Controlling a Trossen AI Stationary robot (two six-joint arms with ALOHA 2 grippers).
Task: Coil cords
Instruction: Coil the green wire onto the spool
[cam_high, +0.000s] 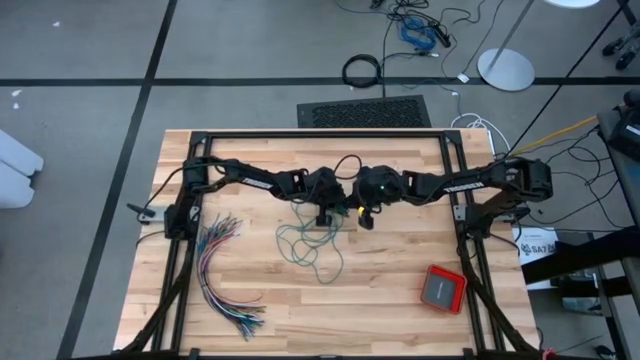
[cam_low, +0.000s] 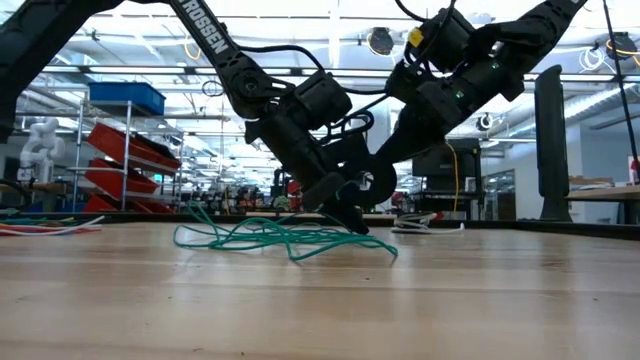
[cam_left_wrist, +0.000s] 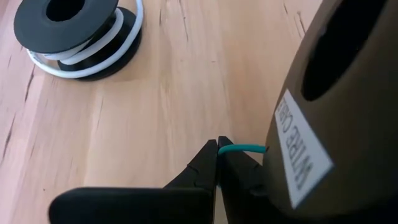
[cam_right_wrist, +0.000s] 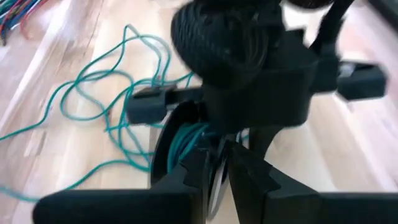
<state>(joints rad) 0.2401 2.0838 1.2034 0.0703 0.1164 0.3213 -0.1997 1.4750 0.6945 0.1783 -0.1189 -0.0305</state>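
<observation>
Left wrist view shows the left hand (cam_left_wrist: 217, 149) closed on the end of the teal-green cord (cam_left_wrist: 242, 148). Its loose loops (cam_high: 310, 245) lie on the bench (cam_high: 400, 300) just in front of both hands – the right hand (cam_right_wrist: 214, 163) grips a spool (cam_right_wrist: 186, 149) carrying some teal turns.

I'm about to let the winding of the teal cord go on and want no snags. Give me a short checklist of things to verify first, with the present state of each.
1. Left gripper shut on the teal cord's end: ok, the cord's tip shows between its fingers.
2. Right gripper at the black spool: ok, though its grip on the spool: cannot tell.
3. Some cord already wound on that spool: ok, teal turns show.
4. Loose cord free of knots: cannot tell; it lies in overlapping loops on the table.
5. Loose cord apart from the many-coloured wires: ok.
6. Second spool with white cord out of the way: ok.
</observation>
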